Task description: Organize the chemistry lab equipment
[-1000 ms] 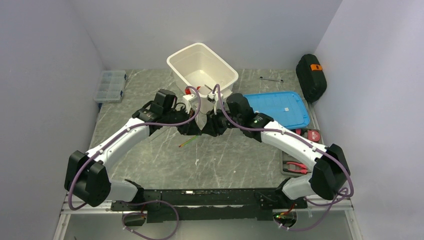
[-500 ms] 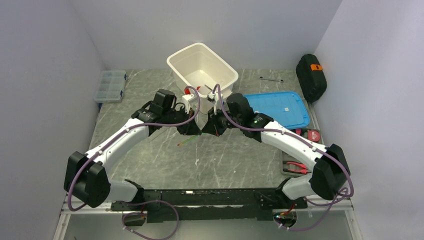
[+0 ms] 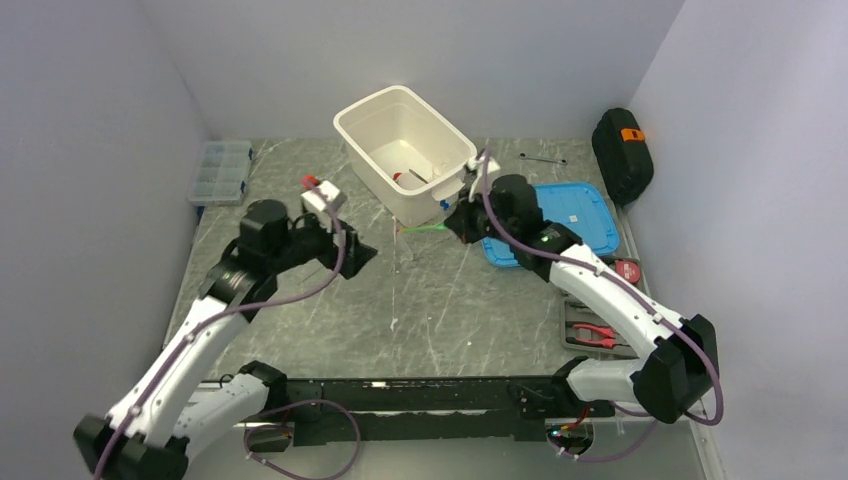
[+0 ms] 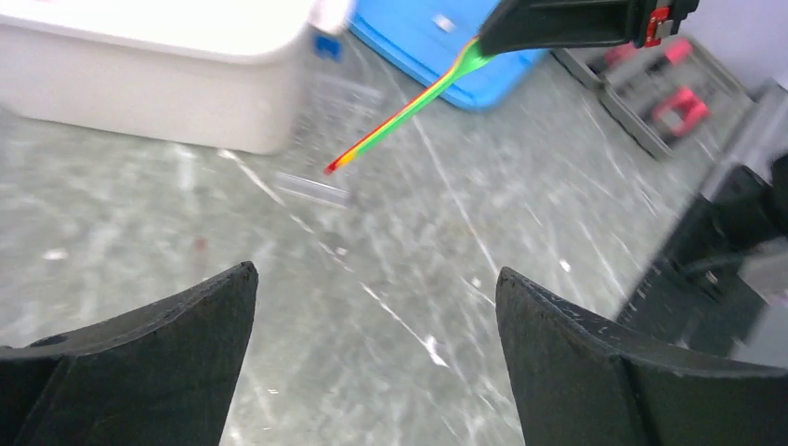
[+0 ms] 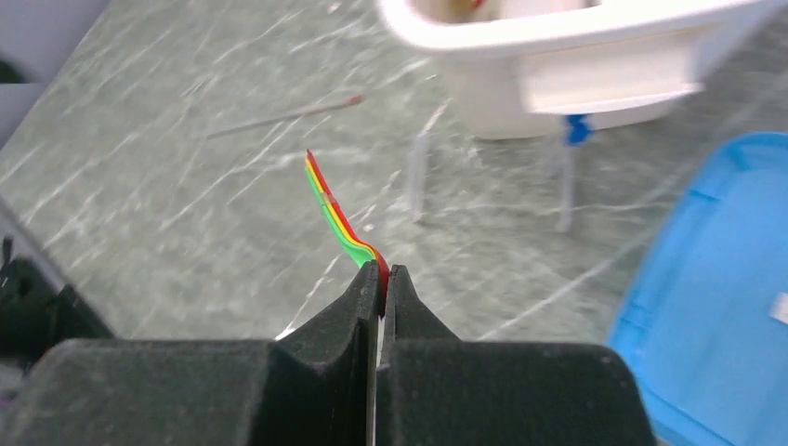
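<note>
The right claw (image 5: 379, 279) is pressed together on one end of a thin striped strip (image 5: 336, 216). It pinches only the very tip, so nearly the whole length juts out free ahead of the fingers. That end grip looks chosen to let the strip be carried point-first toward the white tub (image 3: 372, 110), which stands just beyond it and already has a few small items in it; what they are is too small to tell. The strip hangs in the air over the surface (image 3: 450, 300), just in front of the tub's near wall, touching nothing but the claw.

The left claw (image 4: 374, 274) is spread wide and holds nothing. It sits back on its own side, well apart from the strip, and probably keeps out of the right arm's path to the tub.

The strip is narrow and flat, with green, yellow and red bands running lengthwise. It bows gently along its length, so it is likely flexible and may wobble or slip in so small a pinch.

Other small pieces lie on the surface by the tub: a clear tube (image 5: 418, 177), a blue-capped vial (image 5: 569, 167) close against the tub's wall, and a thin rod (image 5: 283, 113) farther out. The blue lid (image 3: 590, 235) lies flat beside the tub, under the right arm.
</note>
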### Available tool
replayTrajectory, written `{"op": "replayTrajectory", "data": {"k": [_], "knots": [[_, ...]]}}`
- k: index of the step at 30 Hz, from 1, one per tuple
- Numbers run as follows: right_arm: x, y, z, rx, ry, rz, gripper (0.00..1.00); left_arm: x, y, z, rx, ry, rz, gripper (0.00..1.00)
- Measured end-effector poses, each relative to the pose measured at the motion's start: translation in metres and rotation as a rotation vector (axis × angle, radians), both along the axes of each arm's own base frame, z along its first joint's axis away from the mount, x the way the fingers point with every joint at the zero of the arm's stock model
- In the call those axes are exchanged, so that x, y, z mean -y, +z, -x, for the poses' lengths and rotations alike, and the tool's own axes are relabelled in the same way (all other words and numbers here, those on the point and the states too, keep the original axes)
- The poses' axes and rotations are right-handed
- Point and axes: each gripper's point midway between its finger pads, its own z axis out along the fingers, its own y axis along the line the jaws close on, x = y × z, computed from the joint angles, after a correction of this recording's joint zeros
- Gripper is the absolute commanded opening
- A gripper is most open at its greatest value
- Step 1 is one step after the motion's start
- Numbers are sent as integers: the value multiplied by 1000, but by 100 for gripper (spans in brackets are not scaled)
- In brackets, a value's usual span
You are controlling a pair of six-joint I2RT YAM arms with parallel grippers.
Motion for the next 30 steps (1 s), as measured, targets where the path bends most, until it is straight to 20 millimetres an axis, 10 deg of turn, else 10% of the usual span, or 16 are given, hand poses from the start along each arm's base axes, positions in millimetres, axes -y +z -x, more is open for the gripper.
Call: {"op": "replayTrajectory", "data": {"k": [5, 15, 30], "knots": [[42, 26, -43, 34, -187, -2, 0, -47, 33, -19, 180, 232, 0, 99], [50, 106, -130, 187, -397, -55, 0, -93, -13, -56, 66, 499, -159, 99], [33, 14, -222, 57, -699, -98, 0, -104, -13, -58, 75, 552, -180, 99]]}}
